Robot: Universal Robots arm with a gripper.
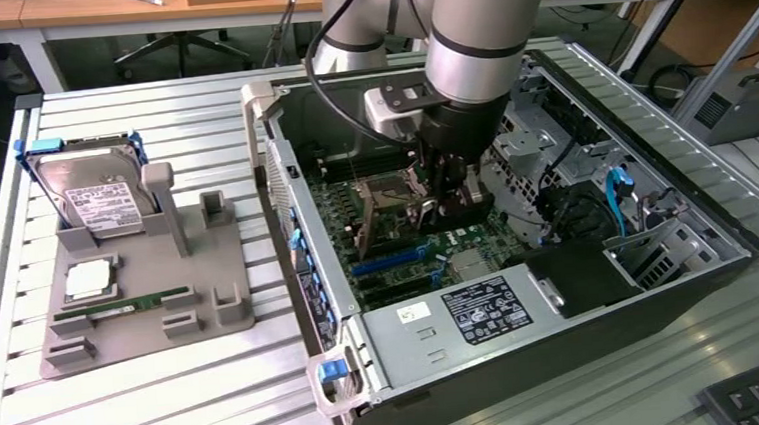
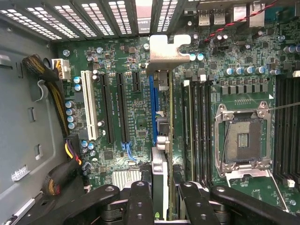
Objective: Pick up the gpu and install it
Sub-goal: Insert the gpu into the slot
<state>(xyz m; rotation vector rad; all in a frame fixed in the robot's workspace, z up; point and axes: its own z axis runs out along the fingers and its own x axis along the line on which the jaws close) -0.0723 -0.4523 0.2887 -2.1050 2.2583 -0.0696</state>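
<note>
Jaws (image 2: 158, 192) partly closed, clamped on the thin green gpu card with silver metal end bracket (image 2: 159, 140), held edge-on directly over the long blue motherboard slot (image 2: 152, 110). Best kept square, bracket at twelve o'clock toward the black computer case's (image 1: 686, 291) rear wall, pressed evenly.

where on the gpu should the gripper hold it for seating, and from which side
Along its upper long edge, coming from straight above. The gpu stands on edge over the blue slot, its silver bracket toward the case's rear, so only that top edge is free. The gripper already pinches it there, one finger on each face.
</note>
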